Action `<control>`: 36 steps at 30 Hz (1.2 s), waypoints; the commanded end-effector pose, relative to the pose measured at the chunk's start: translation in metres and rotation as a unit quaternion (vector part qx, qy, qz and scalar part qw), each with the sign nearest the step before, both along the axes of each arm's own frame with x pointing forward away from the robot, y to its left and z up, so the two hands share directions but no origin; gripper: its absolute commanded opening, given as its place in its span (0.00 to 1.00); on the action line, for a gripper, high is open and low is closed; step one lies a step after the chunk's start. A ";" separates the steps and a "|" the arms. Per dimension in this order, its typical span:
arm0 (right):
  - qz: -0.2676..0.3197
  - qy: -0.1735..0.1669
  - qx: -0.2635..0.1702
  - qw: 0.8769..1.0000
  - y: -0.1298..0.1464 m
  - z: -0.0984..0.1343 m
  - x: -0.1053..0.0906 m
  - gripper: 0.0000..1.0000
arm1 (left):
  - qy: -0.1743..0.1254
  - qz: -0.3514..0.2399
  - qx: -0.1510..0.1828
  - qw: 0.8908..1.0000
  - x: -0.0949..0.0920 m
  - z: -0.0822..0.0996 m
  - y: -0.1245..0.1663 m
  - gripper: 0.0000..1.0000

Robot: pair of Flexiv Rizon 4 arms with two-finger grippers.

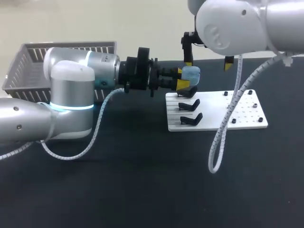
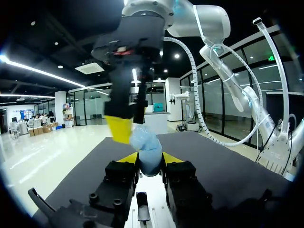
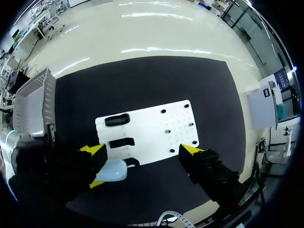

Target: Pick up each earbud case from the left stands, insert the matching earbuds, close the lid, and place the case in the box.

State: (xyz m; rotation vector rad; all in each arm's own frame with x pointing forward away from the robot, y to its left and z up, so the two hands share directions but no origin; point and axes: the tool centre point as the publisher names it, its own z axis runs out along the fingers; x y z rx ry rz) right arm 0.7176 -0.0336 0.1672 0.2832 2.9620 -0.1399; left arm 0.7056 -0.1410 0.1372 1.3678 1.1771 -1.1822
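Note:
A pale blue earbud case [image 1: 191, 73] hangs above the back left corner of the white board [image 1: 216, 114], its lid partly up. My left gripper [image 1: 183, 78] is shut on the case [image 2: 147, 151] from two sides, its yellow tips against the case walls. My right gripper [image 1: 208, 63] stands wide open above the board, one finger just behind the case, touching nothing. In the right wrist view the case [image 3: 114, 170] lies under and beside one finger of my right gripper [image 3: 142, 149]. Three black stands [image 1: 190, 105] on the board's left side are empty.
A grey slatted basket [image 1: 28, 59] stands at the back left of the black table. Small black pieces [image 1: 255, 105] dot the board's right half. My right arm's white cable [image 1: 223, 128] hangs in a loop over the board's middle.

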 end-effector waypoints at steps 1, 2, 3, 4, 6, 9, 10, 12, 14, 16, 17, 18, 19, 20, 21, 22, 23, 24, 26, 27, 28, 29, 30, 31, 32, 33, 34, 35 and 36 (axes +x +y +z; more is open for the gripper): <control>0.009 -0.002 0.009 1.000 -0.005 0.004 -0.013 1.00 | -0.001 0.001 -0.001 1.000 0.000 0.000 0.000 0.00; 0.010 -0.003 0.008 1.000 -0.005 0.005 -0.014 1.00 | -0.001 0.001 -0.001 1.000 0.000 0.000 0.000 0.00; 0.011 -0.005 0.007 1.000 -0.005 0.005 -0.015 1.00 | -0.001 0.001 -0.001 1.000 0.000 0.000 0.000 0.00; 0.008 -0.017 0.003 1.000 -0.006 0.007 -0.016 1.00 | -0.001 0.001 -0.001 1.000 0.000 0.000 0.000 0.00; -0.009 -0.061 -0.012 0.998 -0.011 0.016 -0.018 1.00 | -0.001 0.001 -0.001 1.000 0.000 0.000 0.000 0.00; -0.016 -0.116 0.008 0.993 -0.021 0.039 -0.025 1.00 | -0.001 0.001 -0.001 1.000 0.000 0.000 0.000 0.00; -0.013 -0.130 0.012 0.991 -0.024 0.047 -0.029 1.00 | -0.001 0.001 -0.001 1.000 0.000 0.000 0.000 0.00; 0.010 -0.154 0.029 0.988 -0.029 0.064 -0.042 1.00 | -0.001 0.001 -0.001 1.000 0.000 0.000 0.000 0.00; 0.044 -0.170 0.040 0.984 -0.031 0.077 -0.056 1.00 | -0.001 0.001 -0.001 1.000 0.000 0.000 0.000 0.00; 0.072 -0.175 0.053 0.981 -0.033 0.086 -0.068 1.00 | -0.001 0.001 -0.001 1.000 0.000 0.000 0.000 0.00; 0.090 -0.181 0.066 0.977 -0.034 0.092 -0.078 1.00 | -0.001 0.001 -0.001 1.000 0.000 0.000 0.000 0.00; 0.100 -0.184 0.078 0.975 -0.035 0.094 -0.083 1.00 | -0.001 0.001 -0.001 1.000 0.000 0.000 0.000 0.00; 0.107 -0.185 0.083 0.973 -0.036 0.096 -0.087 1.00 | 0.002 0.003 0.001 1.000 0.000 0.000 0.001 0.00; 0.119 -0.186 0.091 0.971 -0.037 0.096 -0.095 1.00 | 0.003 0.010 0.006 1.000 0.000 0.003 0.005 0.00; 0.127 -0.186 0.099 0.969 -0.038 0.096 -0.099 1.00 | 0.003 0.015 0.009 1.000 0.000 0.004 0.008 0.00; 0.133 -0.187 0.104 0.968 -0.038 0.096 -0.102 1.00 | 0.004 0.019 0.009 1.000 0.000 0.006 0.010 0.00; 0.141 -0.186 0.109 0.966 -0.038 0.095 -0.106 1.00 | 0.004 0.028 0.016 0.999 -0.001 0.011 0.014 0.00; 0.149 -0.184 0.116 0.965 -0.037 0.094 -0.109 1.00 | 0.003 0.037 0.020 0.999 -0.002 0.014 0.017 0.00; 0.164 -0.184 0.132 0.960 -0.035 0.095 -0.114 1.00 | 0.006 0.061 0.026 0.998 -0.004 0.020 0.025 0.00; 0.171 -0.184 0.140 0.958 -0.035 0.097 -0.116 1.00 | 0.007 0.075 0.029 0.997 -0.005 0.023 0.030 0.00; 0.176 -0.187 0.149 0.955 -0.034 0.099 -0.118 1.00 | 0.008 0.090 0.032 0.995 -0.007 0.027 0.035 0.00; 0.181 -0.189 0.157 0.952 -0.033 0.100 -0.120 1.00 | 0.008 0.109 0.036 0.993 -0.009 0.032 0.042 0.00; 0.181 -0.189 0.157 0.952 -0.033 0.100 -0.120 1.00 | 0.005 0.125 0.040 0.991 -0.010 0.037 0.049 0.00; 0.181 -0.189 0.157 0.952 -0.033 0.100 -0.120 1.00 | 0.000 0.142 0.045 0.989 -0.012 0.043 0.056 0.00; 0.181 -0.189 0.157 0.952 -0.033 0.100 -0.120 1.00 | -0.004 0.161 0.048 0.986 -0.013 0.049 0.064 0.00; 0.181 -0.189 0.157 0.952 -0.033 0.100 -0.120 1.00 | -0.009 0.180 0.053 0.982 -0.013 0.054 0.073 0.00; 0.181 -0.189 0.157 0.952 -0.033 0.100 -0.120 1.00 | -0.014 0.197 0.058 0.978 -0.012 0.058 0.081 0.00; 0.181 -0.189 0.157 0.952 -0.033 0.100 -0.120 1.00 | -0.022 0.220 0.067 0.973 -0.011 0.062 0.091 0.00; 0.181 -0.189 0.157 0.952 -0.033 0.100 -0.120 1.00 | -0.027 0.241 0.075 0.967 -0.009 0.064 0.102 0.00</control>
